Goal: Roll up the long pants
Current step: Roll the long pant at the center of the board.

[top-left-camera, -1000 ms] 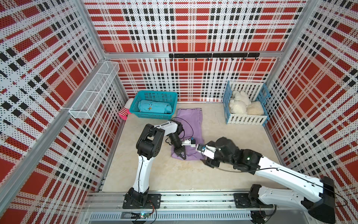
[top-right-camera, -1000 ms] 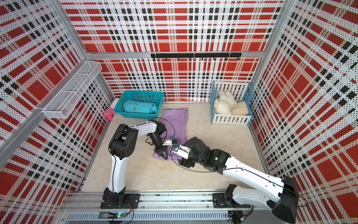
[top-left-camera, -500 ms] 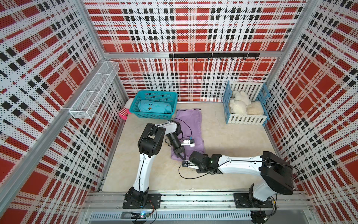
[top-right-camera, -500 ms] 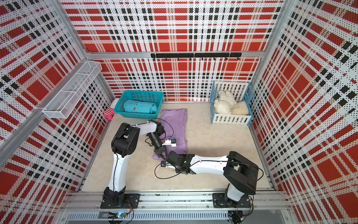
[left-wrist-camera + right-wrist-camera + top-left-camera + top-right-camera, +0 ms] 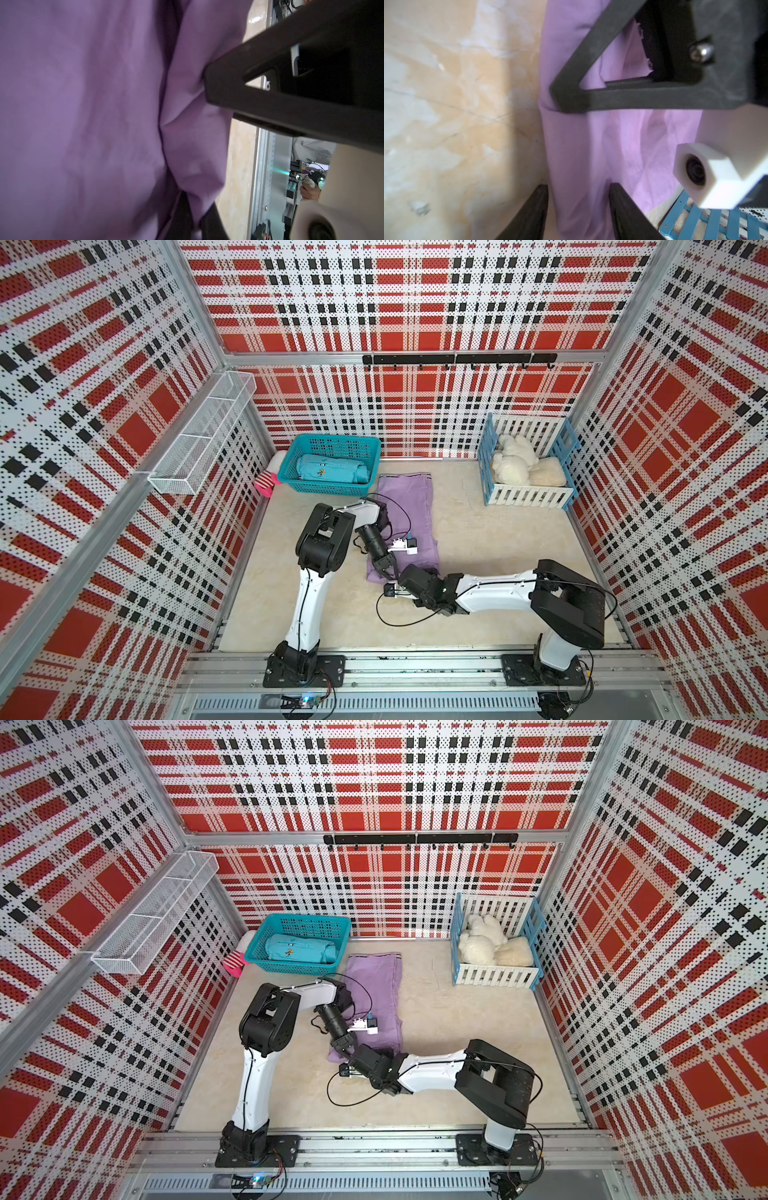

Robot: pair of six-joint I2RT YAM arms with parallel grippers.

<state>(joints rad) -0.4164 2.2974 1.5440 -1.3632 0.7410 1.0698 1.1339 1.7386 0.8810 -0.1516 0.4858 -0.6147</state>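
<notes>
Right wrist view, right gripper (image 5: 578, 187) part-open astride long pants (image 5: 623, 145), left gripper (image 5: 558, 99) pinching them, blue crate (image 5: 695, 218) beyond

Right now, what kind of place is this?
Probably a robot test booth set up for laundry: plaid perforated walls close it in, a left arm and right arm stand on a metal rail, and long pants lie beside a teal basket.

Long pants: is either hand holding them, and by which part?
The left hand pinches a fold of the long pants at their near leg end. The right hand straddles that edge, fingers apart, gripping nothing yet.
</notes>
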